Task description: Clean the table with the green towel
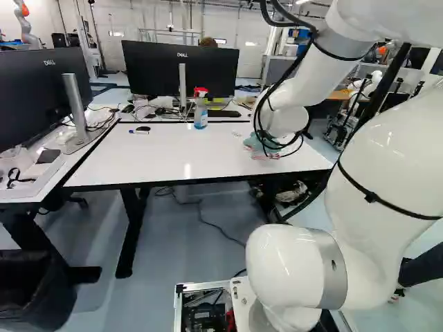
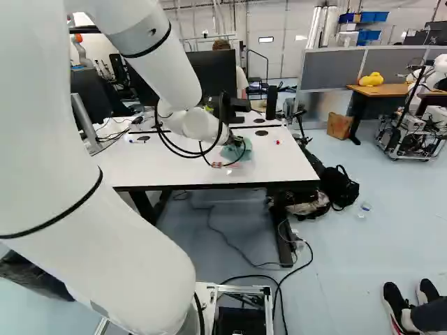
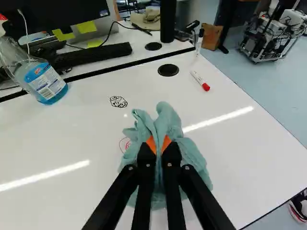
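a: what's the claw doing?

b: the black two-fingered gripper [image 2: 236,142] is clamped on the cloth, with its orange pads [image 3: 151,143] pinching a fold of it from both sides.

a: and the cloth itself?

b: it's the crumpled green towel [image 3: 168,120], bunched on the white rectangular tabletop [image 1: 173,159]. in the right base view it's on the right-hand part of the table, at the end of the white jointed arm [image 2: 140,230].

a: anything near it?

b: a little black ink drawing [image 3: 118,101] is on the white surface, just ahead of the towel and towards the bottle. a bit of red scribble [image 3: 124,144] peeks out right beside the cloth.

a: which bottle?

b: the clear spray bottle with blue liquid and a red-and-white head [image 1: 201,111] — it stands upright at the far side, in front of a wide black monitor [image 1: 176,69].

a: any pens?

b: two i can make out for sure. a white marker with a red cap [image 3: 200,80] lies near a round black disc [image 3: 168,70] in the tabletop, and a white marker with a blue end [image 1: 138,132] lies at the left of the table in the left base view — well apart from the towel.
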`<state>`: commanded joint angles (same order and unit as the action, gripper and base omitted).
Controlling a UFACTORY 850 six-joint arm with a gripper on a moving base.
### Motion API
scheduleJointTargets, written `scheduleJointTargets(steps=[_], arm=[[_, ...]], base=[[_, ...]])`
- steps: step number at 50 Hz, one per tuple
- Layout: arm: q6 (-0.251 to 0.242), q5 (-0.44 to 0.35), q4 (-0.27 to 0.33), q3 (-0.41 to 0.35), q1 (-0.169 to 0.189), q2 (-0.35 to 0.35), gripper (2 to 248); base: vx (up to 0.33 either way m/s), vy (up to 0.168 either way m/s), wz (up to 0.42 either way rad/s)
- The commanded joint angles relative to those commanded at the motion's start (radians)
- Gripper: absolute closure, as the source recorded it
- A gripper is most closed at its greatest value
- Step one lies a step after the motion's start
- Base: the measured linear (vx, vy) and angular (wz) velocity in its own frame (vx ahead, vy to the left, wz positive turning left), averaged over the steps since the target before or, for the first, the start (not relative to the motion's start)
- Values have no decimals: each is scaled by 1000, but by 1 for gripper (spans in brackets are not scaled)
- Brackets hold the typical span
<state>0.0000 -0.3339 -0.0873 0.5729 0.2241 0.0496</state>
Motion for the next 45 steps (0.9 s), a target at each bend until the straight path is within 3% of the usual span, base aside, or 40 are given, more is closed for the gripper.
scheduleJointTargets(steps=[45], arm=[[0, 202, 0, 0, 0, 0, 221]], base=[[0, 0, 0]])
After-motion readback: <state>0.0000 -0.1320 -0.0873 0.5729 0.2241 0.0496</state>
